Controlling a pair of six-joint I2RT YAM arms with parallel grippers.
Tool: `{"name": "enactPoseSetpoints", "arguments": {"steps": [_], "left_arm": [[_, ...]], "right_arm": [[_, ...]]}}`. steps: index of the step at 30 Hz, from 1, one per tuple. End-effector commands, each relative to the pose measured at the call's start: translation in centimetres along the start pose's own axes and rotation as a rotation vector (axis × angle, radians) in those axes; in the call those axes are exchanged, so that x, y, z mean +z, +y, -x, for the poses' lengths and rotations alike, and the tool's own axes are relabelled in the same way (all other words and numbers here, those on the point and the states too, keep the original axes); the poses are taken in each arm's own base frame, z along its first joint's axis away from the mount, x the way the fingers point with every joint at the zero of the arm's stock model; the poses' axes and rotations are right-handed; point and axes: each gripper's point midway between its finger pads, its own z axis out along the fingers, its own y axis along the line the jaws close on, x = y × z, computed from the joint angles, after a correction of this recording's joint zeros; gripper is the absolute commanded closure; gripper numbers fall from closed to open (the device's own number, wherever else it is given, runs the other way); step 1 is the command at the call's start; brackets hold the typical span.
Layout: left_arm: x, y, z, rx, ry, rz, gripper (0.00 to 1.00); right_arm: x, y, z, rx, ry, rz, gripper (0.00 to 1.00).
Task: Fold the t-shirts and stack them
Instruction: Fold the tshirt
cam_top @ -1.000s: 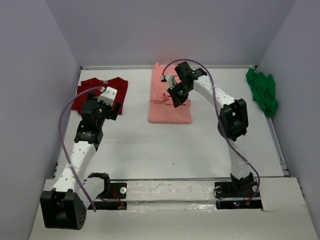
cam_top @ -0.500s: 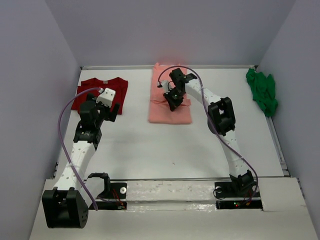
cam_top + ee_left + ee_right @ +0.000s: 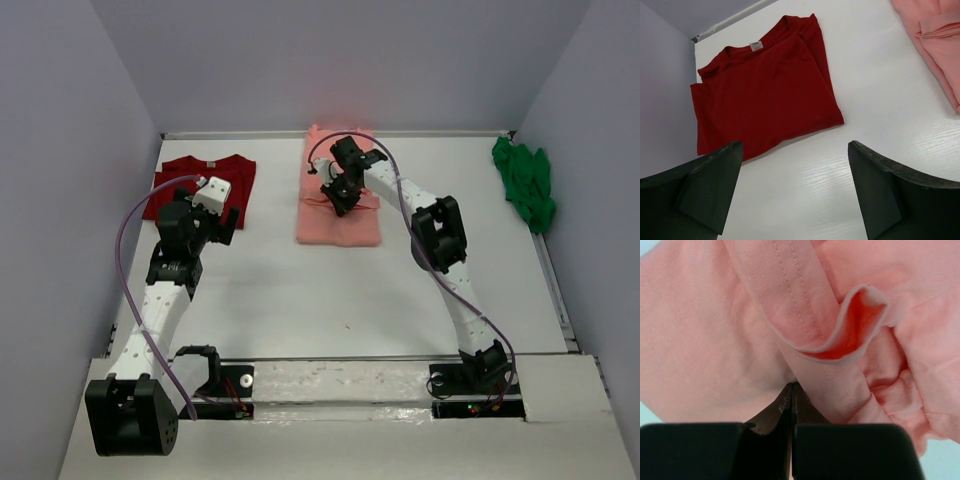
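The salmon-pink t-shirt (image 3: 345,228) lies partly folded at the back middle of the table. My right gripper (image 3: 339,198) is down on it, jaws shut, and its tips (image 3: 791,385) pinch a hemmed fold of the pink cloth (image 3: 715,340), which bunches into a loop just above them. The dark red t-shirt (image 3: 200,175) lies folded flat at the back left, with its small neck label (image 3: 756,45) showing. My left gripper (image 3: 228,222) hovers open and empty over bare table just near of it (image 3: 795,145). The bright green t-shirt (image 3: 525,185) lies crumpled at the back right.
Grey walls close in the table on the left, back and right. A rail runs along the back edge (image 3: 250,134). White table surface (image 3: 330,290) lies between the shirts and the arm bases. A corner of the pink shirt shows in the left wrist view (image 3: 940,35).
My right gripper has moved left and down onto the salmon-pink shirt, and is now shut on a fold of it. The left arm has barely moved.
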Motion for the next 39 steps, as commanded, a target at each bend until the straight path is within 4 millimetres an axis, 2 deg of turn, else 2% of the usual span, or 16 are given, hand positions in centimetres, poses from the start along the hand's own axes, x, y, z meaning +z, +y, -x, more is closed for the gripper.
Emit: {"name": "enactPoseSetpoints", "arguments": {"steps": [1, 8, 12, 14, 15, 17, 20, 22, 24, 26, 29, 34, 36, 37, 38, 39], "left_arm": [[-0.5, 0.7, 2.8, -0.002, -0.082, 0.008, 0.01], [-0.6, 0.3, 2.8, -0.003, -0.089, -0.010, 0.01], [-0.6, -0.1, 2.8, 0.001, -0.094, -0.029, 0.01], [-0.6, -0.1, 2.9, -0.001, -0.095, -0.032, 0.01], [-0.6, -0.2, 2.8, -0.001, -0.094, -0.034, 0.01], [-0.7, -0.3, 2.9, -0.002, -0.099, -0.040, 0.01], [-0.7, -0.4, 2.8, 0.000, -0.099, -0.047, 0.01], [-0.6, -0.5, 2.7, 0.001, -0.097, -0.048, 0.01], [-0.6, -0.5, 2.7, 0.000, -0.095, -0.052, 0.01], [-0.5, -0.8, 2.6, 0.000, -0.096, -0.063, 0.01], [-0.5, -1.3, 2.5, -0.003, -0.097, -0.087, 0.01], [-0.6, -2.5, 2.7, -0.031, -0.110, -0.155, 0.01], [-0.8, -3.5, 3.1, -0.048, -0.127, -0.206, 0.01], [-0.8, -4.0, 3.0, -0.060, -0.118, -0.233, 0.01], [-0.9, -4.7, 3.3, -0.088, -0.123, -0.278, 0.01], [-0.9, -5.3, 3.4, -0.108, -0.119, -0.312, 0.01]], "right_arm": [[-0.6, -3.0, 3.8, -0.064, -0.108, -0.177, 1.00], [-3.3, -5.8, 7.1, -0.118, -0.192, -0.359, 1.00], [-6.9, -8.2, 9.5, -0.150, -0.244, -0.520, 1.00], [-7.7, -9.1, 10.0, -0.168, -0.257, -0.575, 1.00], [-8.4, -9.9, 11.0, -0.173, -0.292, -0.627, 1.00], [-9.8, -11.7, 11.6, -0.179, -0.301, -0.744, 1.00], [-13.7, -13.8, 14.9, -0.170, -0.437, -0.926, 1.00], [-15.5, -14.3, 15.5, -0.158, -0.461, -0.983, 1.00], [-16.9, -13.6, 16.1, -0.160, -0.481, -0.994, 1.00], [-17.6, -13.1, 15.7, -0.158, -0.476, -0.985, 1.00], [-18.8, -11.7, 13.4, -0.148, -0.436, -0.950, 1.00], [-21.8, -8.0, 6.8, -0.080, -0.358, -0.886, 0.97], [-22.7, -6.9, 4.6, -0.044, -0.342, -0.871, 0.82], [-23.3, -5.7, 2.8, -0.042, -0.333, -0.850, 0.67], [-23.7, -5.1, 1.8, -0.037, -0.331, -0.841, 0.53], [-23.9, -4.4, 0.8, -0.042, -0.327, -0.827, 0.50]]}}
